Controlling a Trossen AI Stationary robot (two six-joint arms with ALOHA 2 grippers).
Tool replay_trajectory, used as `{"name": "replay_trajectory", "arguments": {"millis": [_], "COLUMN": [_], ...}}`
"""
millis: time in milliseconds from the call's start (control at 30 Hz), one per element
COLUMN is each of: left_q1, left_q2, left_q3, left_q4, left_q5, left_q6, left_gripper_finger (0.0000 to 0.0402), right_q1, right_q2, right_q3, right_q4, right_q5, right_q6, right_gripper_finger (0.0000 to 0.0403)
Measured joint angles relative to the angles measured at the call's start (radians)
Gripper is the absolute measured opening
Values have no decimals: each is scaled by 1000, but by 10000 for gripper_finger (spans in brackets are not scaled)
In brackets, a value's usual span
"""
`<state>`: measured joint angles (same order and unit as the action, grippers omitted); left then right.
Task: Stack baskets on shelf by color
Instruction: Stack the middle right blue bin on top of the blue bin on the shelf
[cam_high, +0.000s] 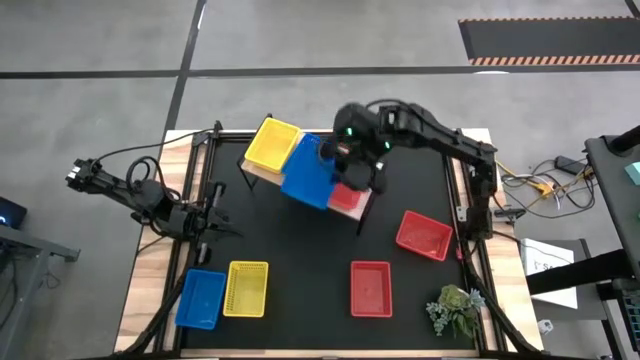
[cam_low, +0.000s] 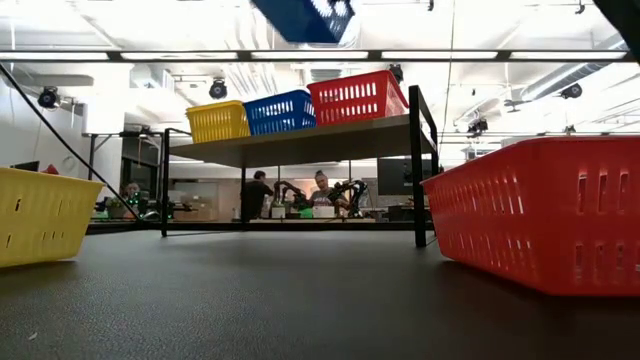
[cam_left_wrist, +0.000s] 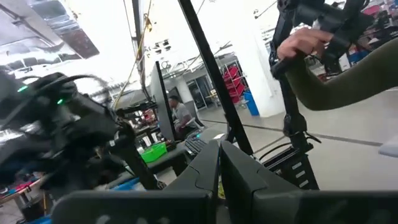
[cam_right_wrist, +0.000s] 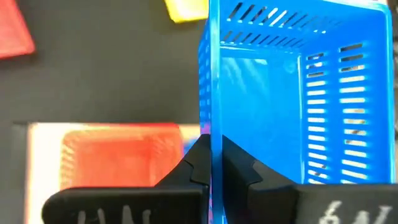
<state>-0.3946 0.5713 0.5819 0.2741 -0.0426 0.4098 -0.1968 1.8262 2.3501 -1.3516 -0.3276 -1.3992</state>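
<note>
The right gripper (cam_right_wrist: 211, 163) is clamped on the rim of a blue basket (cam_high: 310, 170), holding it in the air above the shelf (cam_low: 300, 145), where a yellow basket (cam_low: 218, 121), another blue one and a red basket (cam_low: 357, 97) sit side by side. The left gripper (cam_left_wrist: 219, 171) is pressed together and holds nothing, at the table's left edge. Four more baskets lie on the table (cam_high: 310, 270).
</note>
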Motion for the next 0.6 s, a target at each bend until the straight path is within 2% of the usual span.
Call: {"name": "replay_trajectory", "arguments": {"millis": [300,600], "left_q1": [0,0], "left_q2": [-5,-5], "left_q3": [-1,-3], "left_q4": [9,7], "left_q5": [-124,-131], "left_q6": [52,52], "left_gripper_finger": [0,0], "right_q1": [-147,-162], "right_q2": [82,126], "right_q3": [0,0], "right_q4": [54,38], "right_q5": [-21,-13], "right_q6": [1,12], "right_gripper_finger": [8,8]}}
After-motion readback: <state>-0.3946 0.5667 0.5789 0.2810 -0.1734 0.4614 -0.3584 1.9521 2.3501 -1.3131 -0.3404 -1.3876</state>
